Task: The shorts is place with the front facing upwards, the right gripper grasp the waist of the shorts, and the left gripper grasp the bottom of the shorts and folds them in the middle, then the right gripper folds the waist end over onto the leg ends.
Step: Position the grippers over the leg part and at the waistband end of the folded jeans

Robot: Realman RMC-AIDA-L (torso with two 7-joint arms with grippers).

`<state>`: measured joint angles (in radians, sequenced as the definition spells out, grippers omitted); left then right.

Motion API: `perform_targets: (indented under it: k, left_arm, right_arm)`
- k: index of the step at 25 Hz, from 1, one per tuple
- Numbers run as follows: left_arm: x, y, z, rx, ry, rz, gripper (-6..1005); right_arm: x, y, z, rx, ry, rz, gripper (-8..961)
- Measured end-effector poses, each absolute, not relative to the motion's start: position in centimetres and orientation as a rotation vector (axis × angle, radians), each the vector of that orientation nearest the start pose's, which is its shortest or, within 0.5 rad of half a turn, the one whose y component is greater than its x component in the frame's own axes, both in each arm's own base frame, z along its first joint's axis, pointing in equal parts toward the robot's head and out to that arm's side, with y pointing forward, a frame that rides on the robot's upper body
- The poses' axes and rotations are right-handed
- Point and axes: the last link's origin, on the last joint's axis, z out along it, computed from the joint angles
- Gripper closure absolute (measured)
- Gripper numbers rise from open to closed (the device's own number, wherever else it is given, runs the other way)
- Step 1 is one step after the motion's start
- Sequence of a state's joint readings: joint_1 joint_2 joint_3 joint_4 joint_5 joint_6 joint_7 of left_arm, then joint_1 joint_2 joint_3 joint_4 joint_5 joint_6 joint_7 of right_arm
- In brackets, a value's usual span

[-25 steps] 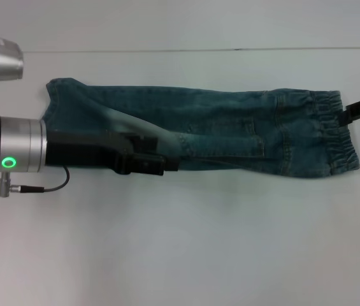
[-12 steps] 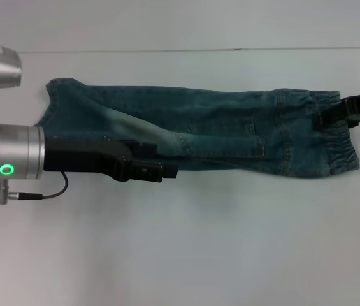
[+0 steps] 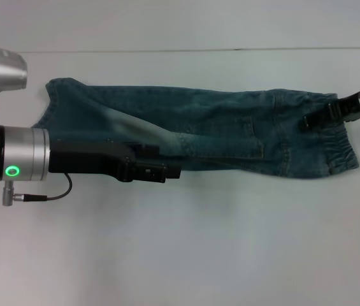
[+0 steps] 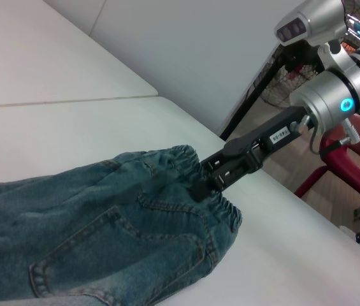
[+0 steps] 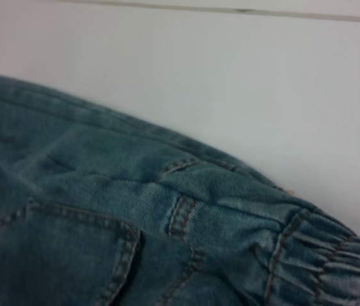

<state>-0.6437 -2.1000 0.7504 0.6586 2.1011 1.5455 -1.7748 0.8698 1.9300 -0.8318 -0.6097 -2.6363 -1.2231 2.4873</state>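
The denim shorts (image 3: 218, 131) lie folded lengthwise on the white table, with the leg ends (image 3: 51, 105) at the left and the gathered elastic waist (image 3: 342, 137) at the right. My left gripper (image 3: 164, 162) lies low along the near edge of the shorts, about at their middle, open with no cloth between its fingers. My right gripper (image 3: 308, 121) reaches in from the right and rests on the waist (image 4: 221, 207). The left wrist view shows its tip (image 4: 200, 187) pressed on the elastic band. The right wrist view shows only denim, the waist and the table.
The white table (image 3: 199, 248) runs wide in front of the shorts, and a seam in it lies just behind them. In the left wrist view the table's right edge (image 4: 307, 210) drops off beside a red stand (image 4: 345, 172).
The right gripper has moved left from beyond the waistband onto it. The left arm has shifted slightly right.
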Motion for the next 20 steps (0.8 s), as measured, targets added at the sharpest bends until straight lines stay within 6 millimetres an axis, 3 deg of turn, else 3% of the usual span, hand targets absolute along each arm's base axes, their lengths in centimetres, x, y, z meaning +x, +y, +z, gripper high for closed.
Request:
perform_targets:
  k: [3, 11, 20]
  left_arm:
    - [-22.69, 34.63, -2.39, -2.821, -1.044, -0.619, 115]
    - [-22.58, 34.59, -2.67, -2.818, -1.052, -0.625, 125]
    - [-22.56, 34.41, -2.99, -2.822, -1.064, -0.632, 137]
  right_arm:
    - [25.85, 43.19, 3.59, -2.244, 1.428, -0.156, 79]
    - [25.61, 42.89, 3.11, -2.305, 1.379, -0.18, 286]
    - [25.75, 42.69, 3.16, -2.323, 1.367, -0.186, 652]
